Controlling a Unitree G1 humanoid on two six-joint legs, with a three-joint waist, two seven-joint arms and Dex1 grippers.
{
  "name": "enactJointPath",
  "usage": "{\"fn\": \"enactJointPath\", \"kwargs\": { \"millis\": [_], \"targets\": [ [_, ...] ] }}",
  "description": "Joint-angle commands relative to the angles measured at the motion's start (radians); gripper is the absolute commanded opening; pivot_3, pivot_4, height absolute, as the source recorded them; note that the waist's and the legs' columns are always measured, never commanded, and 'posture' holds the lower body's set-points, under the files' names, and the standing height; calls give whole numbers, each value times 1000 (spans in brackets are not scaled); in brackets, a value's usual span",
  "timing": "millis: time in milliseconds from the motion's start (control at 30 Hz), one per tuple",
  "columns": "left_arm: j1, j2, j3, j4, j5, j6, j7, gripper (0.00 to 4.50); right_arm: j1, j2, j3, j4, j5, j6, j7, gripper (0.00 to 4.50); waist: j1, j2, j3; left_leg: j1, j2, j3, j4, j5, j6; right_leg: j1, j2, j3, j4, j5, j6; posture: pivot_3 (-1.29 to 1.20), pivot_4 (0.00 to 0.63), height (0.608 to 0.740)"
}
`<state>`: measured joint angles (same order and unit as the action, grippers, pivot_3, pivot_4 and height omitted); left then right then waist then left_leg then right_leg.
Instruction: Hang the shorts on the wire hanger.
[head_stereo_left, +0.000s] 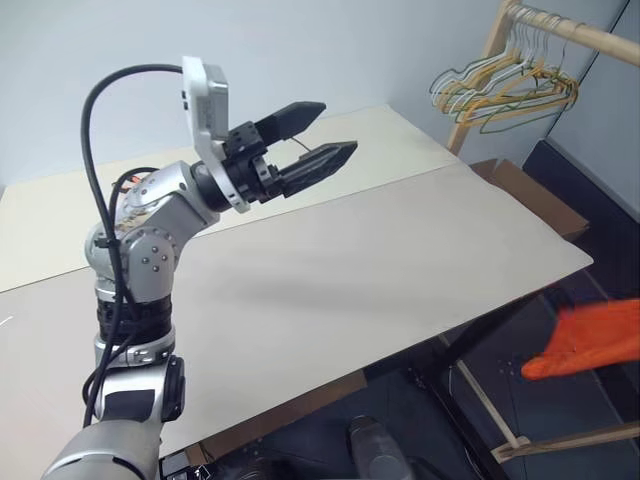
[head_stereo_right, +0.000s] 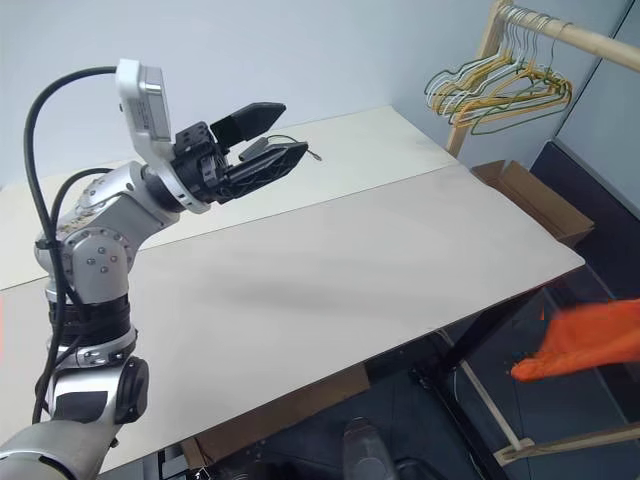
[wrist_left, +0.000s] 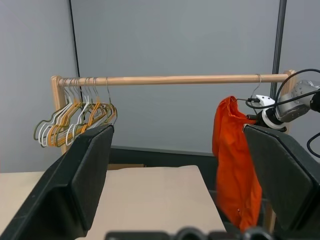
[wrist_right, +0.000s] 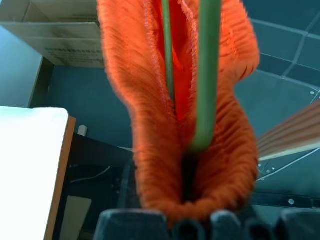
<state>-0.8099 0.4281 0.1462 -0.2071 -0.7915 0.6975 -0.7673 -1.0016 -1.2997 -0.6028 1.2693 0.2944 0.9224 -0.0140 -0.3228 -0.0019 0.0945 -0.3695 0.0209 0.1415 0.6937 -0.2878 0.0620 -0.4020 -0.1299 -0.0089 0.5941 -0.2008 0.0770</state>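
Observation:
The orange shorts (wrist_left: 232, 160) hang off the table's right end, below the wooden rod (wrist_left: 175, 79). In the head views they show as an orange flap (head_stereo_left: 590, 340) at the right edge. The wire hanger (wrist_right: 207, 75) runs as thin green wire through the gathered waistband (wrist_right: 155, 100), and its hook (wrist_left: 258, 82) reaches up to the rod. My right gripper (wrist_left: 250, 110) is against the top of the shorts, with cloth bunched right in front of its camera. My left gripper (head_stereo_left: 338, 128) is open and empty, raised above the table and pointing toward the rack.
A long beige table (head_stereo_left: 400, 260) stretches ahead. Several yellow, green and white hangers (head_stereo_left: 505, 90) are bunched at the rod's far end. A cardboard box (head_stereo_left: 535, 195) sits on the floor past the table. The rack's wooden foot (head_stereo_left: 560, 440) lies under the shorts.

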Motion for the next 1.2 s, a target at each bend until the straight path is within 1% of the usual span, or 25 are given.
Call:
{"fn": "enactJointPath", "kwargs": {
  "millis": [33, 67, 267, 500, 600, 700, 767, 867, 967, 1033, 1100, 1167, 1200],
  "targets": [
    [-3, 14, 13, -39, -18, -14, -3, 4500, -3, -11, 9, -20, -2, -43, 19, 1929, 0, 0, 0, 0, 0, 0, 0, 0, 0, 0, 0, 0, 0, 0, 0, -326, 56, 740],
    [-3, 14, 13, -39, -19, -14, -3, 4500, -2, -11, 11, -21, -3, -48, 20, 2349, 0, 0, 0, 0, 0, 0, 0, 0, 0, 0, 0, 0, 0, 0, 0, -327, 55, 740],
    [-6, 13, 13, -32, -16, -19, -4, 4500, 8, -18, 33, -27, -13, -70, 31, 4472, -3, 0, 0, 0, 0, 0, 0, 0, 0, 0, 0, 0, 0, 0, 0, -335, 53, 740],
    [-12, 10, 9, -21, -14, -23, -15, 4500, 32, -22, 61, -55, -28, -98, 33, 4472, -17, 0, 0, 0, 0, 0, 0, 0, 0, 0, 0, 0, 0, 0, 0, -346, 55, 740],
    [-14, 11, 9, -17, -12, -23, -19, 4500, 44, -19, 73, -108, -40, -139, 18, 4472, -23, 1, 0, 0, -1, 0, 0, 0, 0, 0, -1, 1, 0, 0, 1, -347, 57, 740],
    [-16, 14, 8, -14, -12, -21, -24, 4500, 86, 6, 67, -227, -51, -187, -28, 4472, -26, 1, 0, 1, -1, 0, 0, 0, 0, 1, -1, 1, 1, 0, 1, -348, 62, 740],
    [-17, 17, 8, -11, -11, -19, -27, 4500, 137, 37, 29, -358, -40, -183, -65, 4472, -30, 1, 0, 2, 0, 0, 1, 0, 0, 1, -1, 1, 1, 0, 1, -349, 63, 740],
    [-21, 20, 6, -4, -8, -19, -34, 4500, 267, 139, -74, -666, -40, -186, -146, 4472, -34, 0, 0, 2, 0, 0, 1, 1, -1, 4, 0, 1, 1, 0, 2, -350, 65, 740],
    [-24, 24, 4, 2, -4, -21, -39, 4500, 368, 248, -139, -955, -61, -184, -211, 4472, -33, 1, -1, 3, 0, -1, 1, 1, -1, 9, 0, 1, 1, 0, 3, -348, 66, 740],
    [-24, 29, 3, 4, -2, -20, -42, 4500, 414, 315, -152, -1135, -76, -206, -237, 4472, -29, 1, -1, 3, 0, -1, 1, 1, -1, 10, 0, 1, 2, 0, 3, -345, 67, 740],
    [-23, 34, 2, 5, -2, -20, -43, 4500, 439, 355, -149, -1247, -94, -224, -249, 4472, -24, 1, -1, 3, 0, -1, 2, 1, -2, 10, 0, 2, 3, 0, 3, -339, 67, 740],
    [-20, 39, 2, 2, 0, -19, -45, 4500, 453, 393, -133, -1341, -125, -289, -262, 4472, -19, 1, -1, 9, -1, -2, 2, 1, -1, 10, 0, 2, 3, 0, 3, -335, 68, 740],
    [-17, 43, 1, -1, 5, -21, -44, 4500, 453, 409, -118, -1389, -136, -331, -262, 4472, -18, 1, -1, 9, -1, -2, 2, 1, -1, 10, 0, 2, 3, 0, 3, -335, 68, 740]
  ]
}}
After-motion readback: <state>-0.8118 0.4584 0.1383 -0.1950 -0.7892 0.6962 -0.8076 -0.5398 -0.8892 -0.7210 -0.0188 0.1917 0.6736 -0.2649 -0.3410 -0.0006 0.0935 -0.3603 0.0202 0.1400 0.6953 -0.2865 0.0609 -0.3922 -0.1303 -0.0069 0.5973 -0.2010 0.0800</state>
